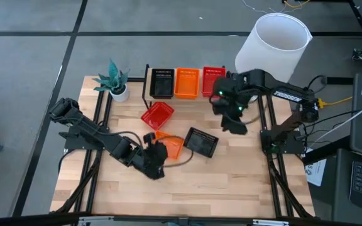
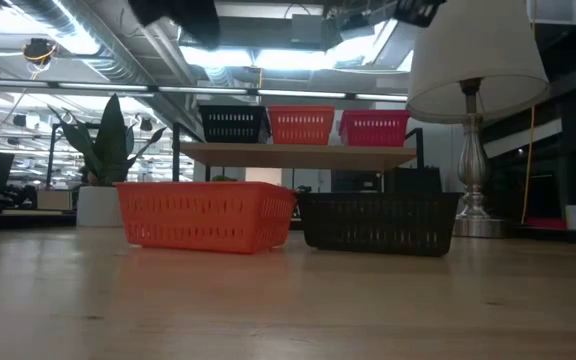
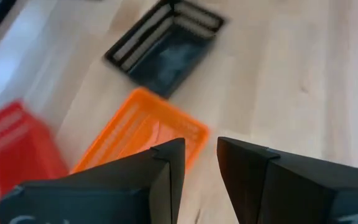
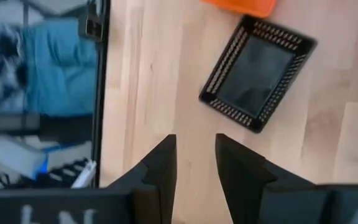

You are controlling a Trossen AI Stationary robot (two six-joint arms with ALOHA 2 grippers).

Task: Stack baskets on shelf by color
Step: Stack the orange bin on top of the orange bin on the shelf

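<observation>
Now my left pincer (image 3: 201, 168) hangs empty, fingers slightly parted, just above the loose orange basket (image 1: 170, 145) mid-tabletop, likely my next pick. My right pincer (image 4: 194, 165), also empty and slightly parted, hovers near the shelf (image 2: 298, 154), where black, orange and red baskets already sit.

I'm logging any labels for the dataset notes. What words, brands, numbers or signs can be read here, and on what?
None can be read in full.
Right gripper: pale letters on its body, cut off at the picture's edge, unreadable.
Left gripper: faint pale marks, blurred.
Baskets, shelf, lamp: no text visible.
</observation>
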